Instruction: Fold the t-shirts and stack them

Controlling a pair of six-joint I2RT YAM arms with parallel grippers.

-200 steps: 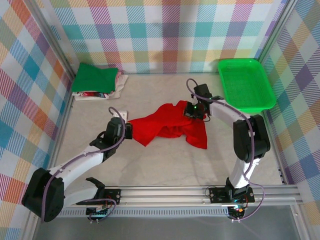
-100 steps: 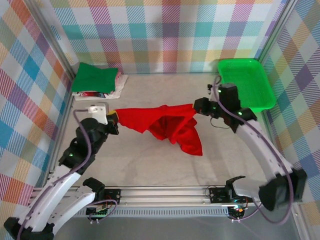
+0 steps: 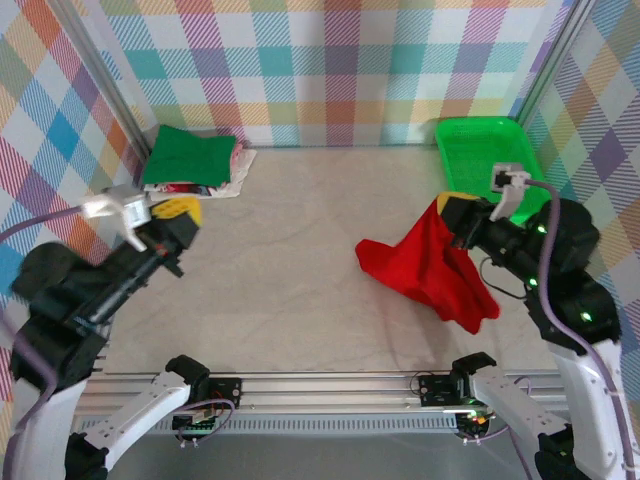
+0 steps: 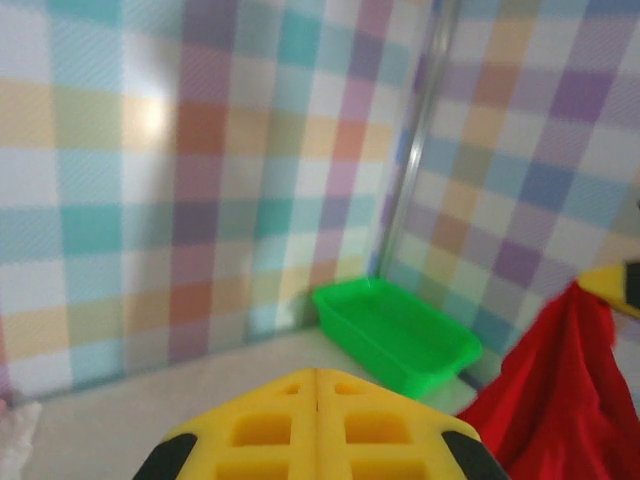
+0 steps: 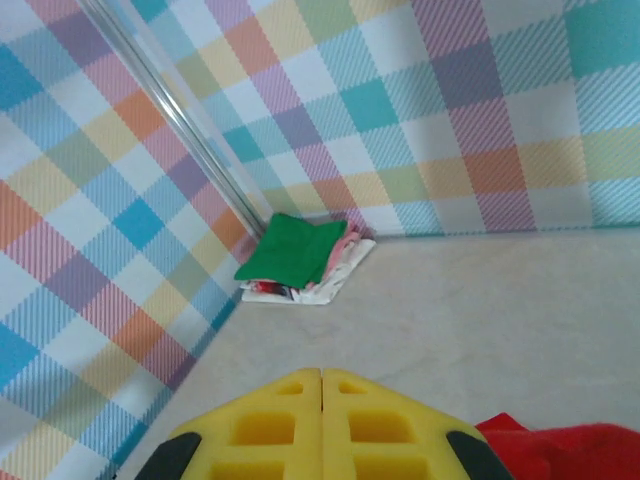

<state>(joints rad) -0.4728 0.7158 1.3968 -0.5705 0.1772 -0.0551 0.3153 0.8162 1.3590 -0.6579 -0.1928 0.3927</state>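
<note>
The right gripper [image 3: 447, 205] is pinched shut on the red t-shirt [image 3: 425, 268], which hangs from it in a bunch on the right side, near the green basket [image 3: 490, 165]. The left gripper [image 3: 182, 213] is up on the left with its yellow fingers [image 4: 260, 430] pressed together and nothing in them. The dark green t-shirt [image 3: 190, 157] lies folded on the whitish ones [image 3: 240, 165] in the back left corner, so I think only the red one is left to fold and stack.
</note>
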